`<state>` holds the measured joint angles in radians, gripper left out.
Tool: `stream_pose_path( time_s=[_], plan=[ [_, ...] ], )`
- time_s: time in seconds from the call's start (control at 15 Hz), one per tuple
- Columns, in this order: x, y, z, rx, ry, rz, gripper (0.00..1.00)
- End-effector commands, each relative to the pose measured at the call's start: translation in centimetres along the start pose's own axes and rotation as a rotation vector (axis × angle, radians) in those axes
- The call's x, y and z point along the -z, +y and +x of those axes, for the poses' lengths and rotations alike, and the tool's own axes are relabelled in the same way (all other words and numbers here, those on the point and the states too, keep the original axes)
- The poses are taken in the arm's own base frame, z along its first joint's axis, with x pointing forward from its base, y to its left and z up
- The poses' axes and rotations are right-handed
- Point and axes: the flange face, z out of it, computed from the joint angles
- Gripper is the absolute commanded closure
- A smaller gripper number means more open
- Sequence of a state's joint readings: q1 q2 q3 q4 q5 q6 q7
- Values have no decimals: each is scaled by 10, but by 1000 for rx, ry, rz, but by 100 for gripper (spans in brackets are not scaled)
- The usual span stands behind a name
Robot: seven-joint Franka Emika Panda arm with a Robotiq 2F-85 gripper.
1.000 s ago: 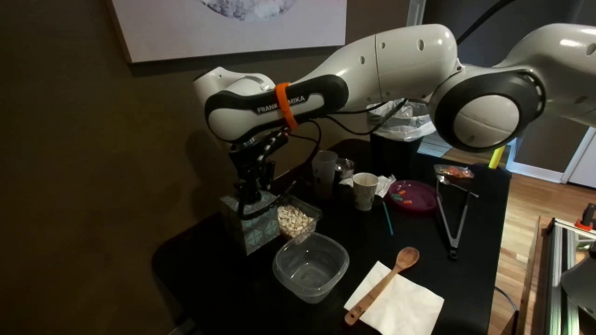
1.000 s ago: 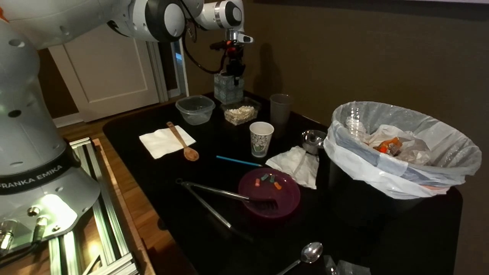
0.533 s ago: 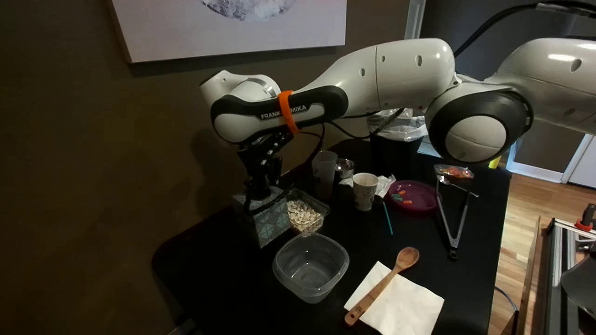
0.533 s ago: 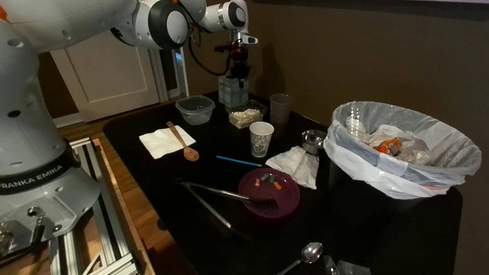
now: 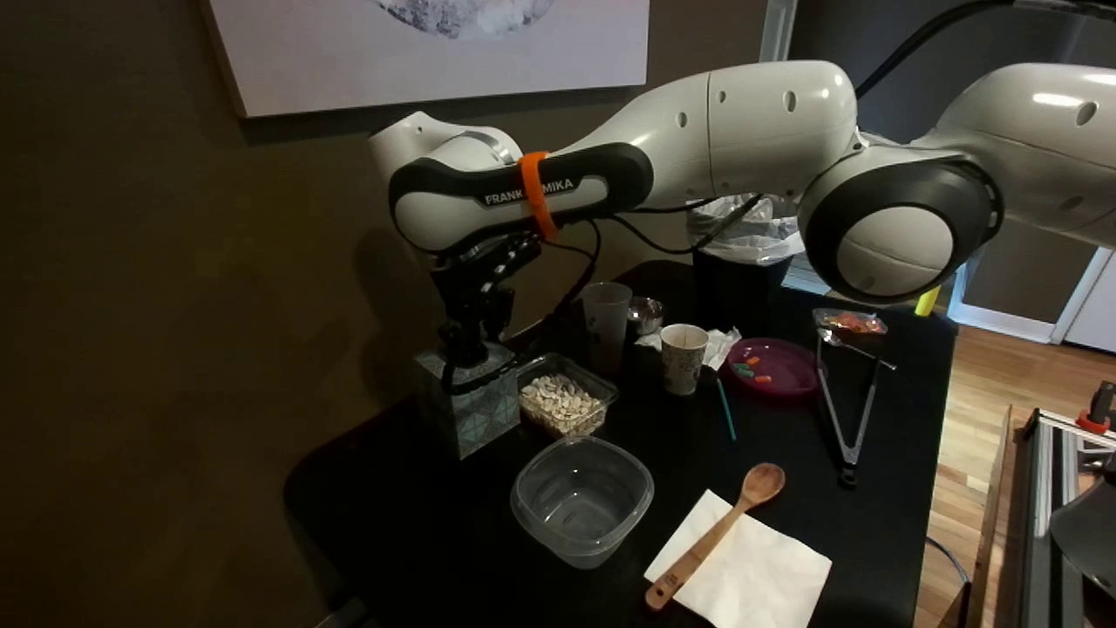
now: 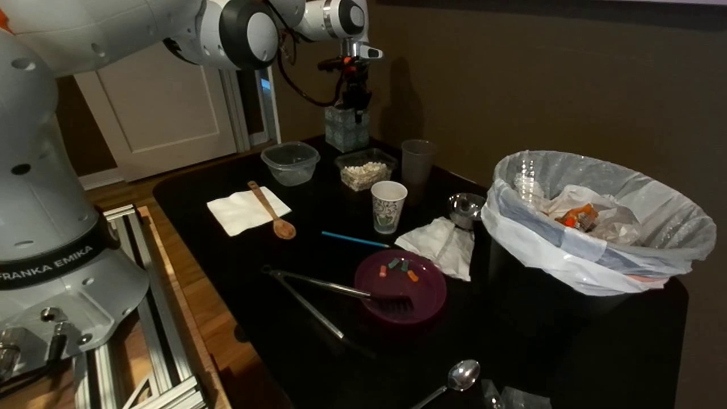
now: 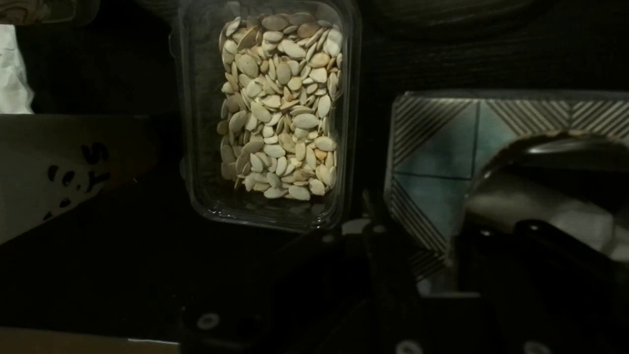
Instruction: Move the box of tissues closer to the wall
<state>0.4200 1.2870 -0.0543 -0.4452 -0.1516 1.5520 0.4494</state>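
Gripper point(image 6: 355, 108) at box of tissues point(image 5: 484, 415), jaws most likely pinching tissue at its top, box near wall point(image 5: 227, 288), seed tub point(image 7: 199, 147) just beside, between box and frosted cup point(image 5: 607, 324), clear container point(image 5: 581, 508) also near.

Tissue box point(image 5: 488, 417): small cube, upright, grey-green sides crossed with triangle pattern, at one end of black table point(image 5: 410, 532), near wall point(image 5: 218, 288); touching or just apart, can't make out from here. Base on table or slightly off it, also unclear. Top striped, bluish panes, rounded opening partly hidden, pale tissue point(image 7: 585, 227) within. Wall flat, dark olive-brown, dim, standing along table's long edge.
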Motion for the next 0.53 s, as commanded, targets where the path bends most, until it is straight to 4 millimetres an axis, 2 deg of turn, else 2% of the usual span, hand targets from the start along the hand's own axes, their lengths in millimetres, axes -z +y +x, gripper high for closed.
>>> stream_pose_path(
  time_s=[0.0,0.13,0.2,0.47],
  plan=[
    [0,1,0,-1,0,-2,94],
    [0,1,0,0,0,-4,94],
    [0,1,0,0,1,-4,99],
    [7,7,21,-24,178,-38,99]
  ],
)
